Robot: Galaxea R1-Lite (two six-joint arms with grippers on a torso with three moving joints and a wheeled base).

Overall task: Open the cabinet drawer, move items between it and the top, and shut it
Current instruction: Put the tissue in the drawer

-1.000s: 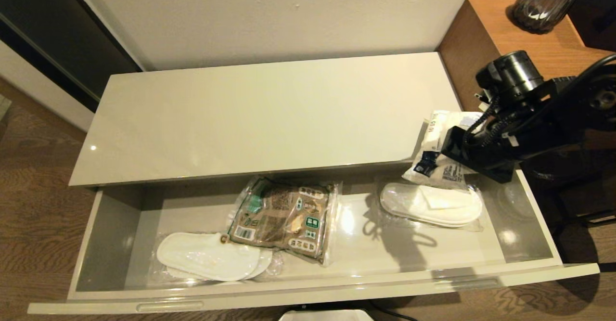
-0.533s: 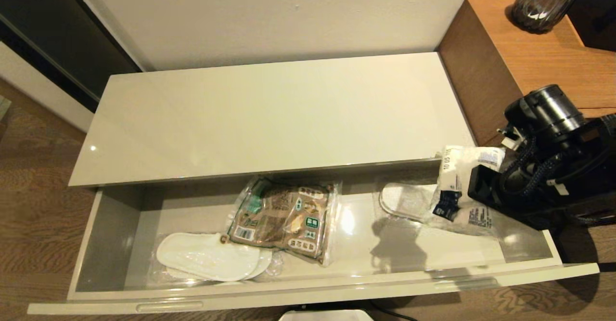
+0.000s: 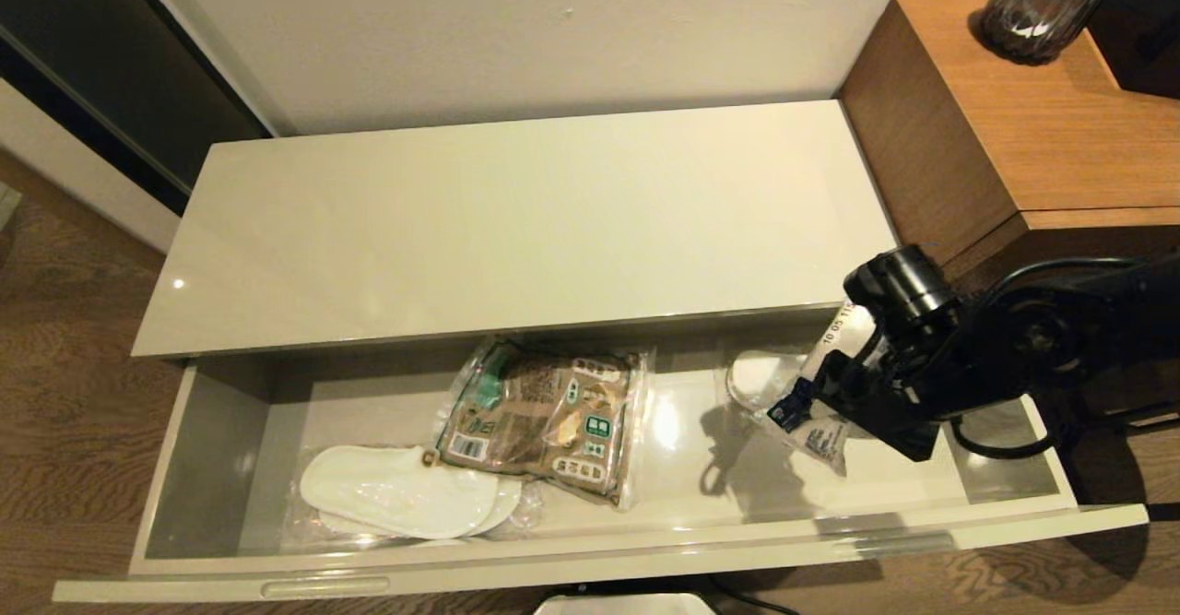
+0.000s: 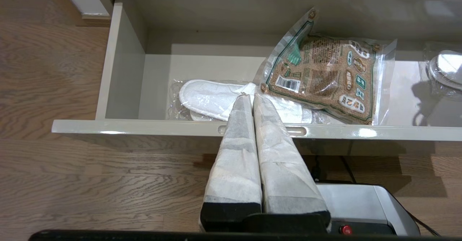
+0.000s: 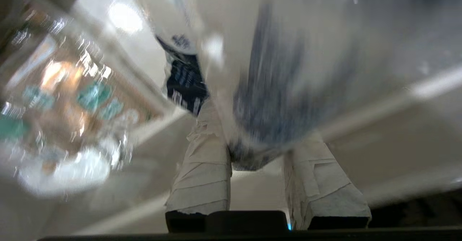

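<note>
1 tissue pack (image 3: 820, 412) clamped in right gripper (image 3: 834, 403) above drawer (image 3: 572, 555); 1 snack bag (image 3: 544, 421) inside.

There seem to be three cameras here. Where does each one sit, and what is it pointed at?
Head view: up on the robot's head, looking down at the top and open cabinet drawer; the right gripper shows, holding the tissue pack.
Left wrist view: behind the shut left gripper, facing the drawer.
Right wrist view: behind the fingers, clamped on the pack.
Shared: the snack bag appears in all views.
</note>
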